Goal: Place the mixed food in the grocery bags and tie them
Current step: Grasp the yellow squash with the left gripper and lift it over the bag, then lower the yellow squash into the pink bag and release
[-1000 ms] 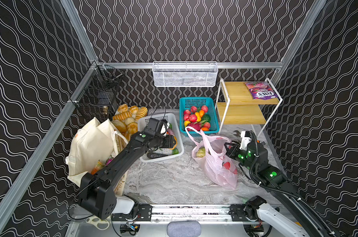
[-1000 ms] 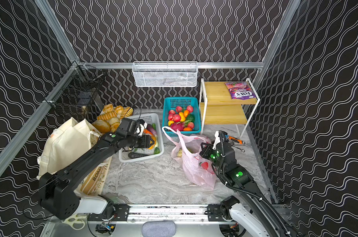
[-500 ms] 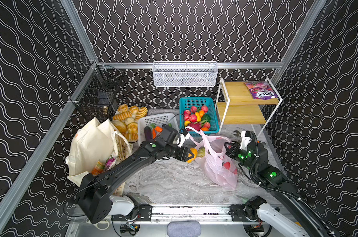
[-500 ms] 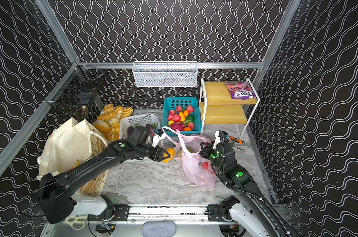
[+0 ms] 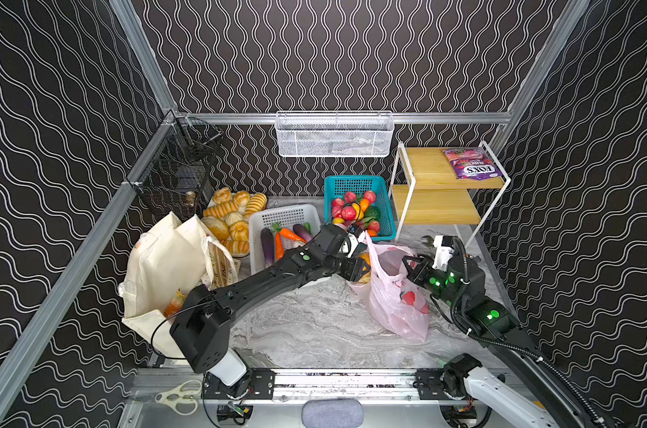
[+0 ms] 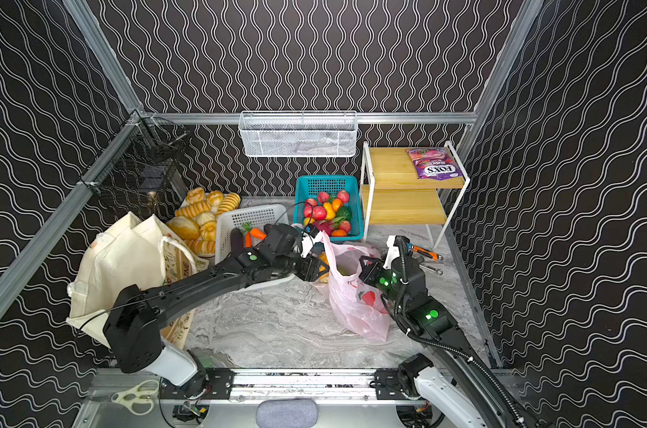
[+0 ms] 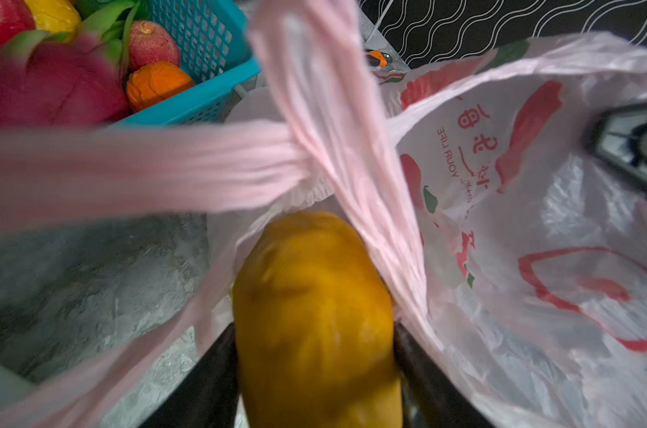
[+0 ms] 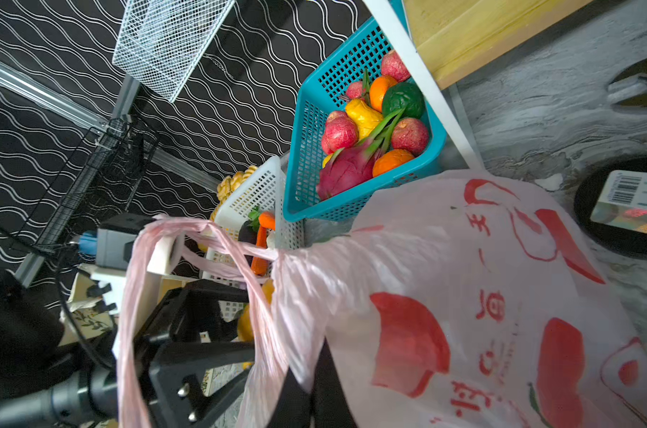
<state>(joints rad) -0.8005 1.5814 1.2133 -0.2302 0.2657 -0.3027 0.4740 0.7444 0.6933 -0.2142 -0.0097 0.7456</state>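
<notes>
Pink film sits nearest us, right of the table's [image 5: 307,322] middle: the pink bag [image 5: 396,304], mouth open. We see the right gripper [image 5: 411,267] clamped shut on its right rim, plastic pinched between the fingers [image 8: 331,389]. The left gripper [image 5: 357,268] reaches across to the bag's left rim, jaws closed around the oblong yellow-orange thing [image 7: 314,296], which touches both fingers and presses against a loop handle [image 7: 333,129]; we cannot tell whether it is inside the bag. Along the table's left edge slumps the canvas tote [image 5: 158,266], an orange packet [image 5: 175,298] showing in its mouth. Farther back we see a white basket [image 5: 284,216] of carrots [image 5: 290,233] and aubergines [image 5: 267,244] beside a teal basket [image 5: 351,182] of fruit [image 5: 347,213], bread rolls [image 5: 233,215] at the far left corner, and a purple pouch [image 5: 470,166] on the shelf [image 5: 425,168] at the far right corner.
</notes>
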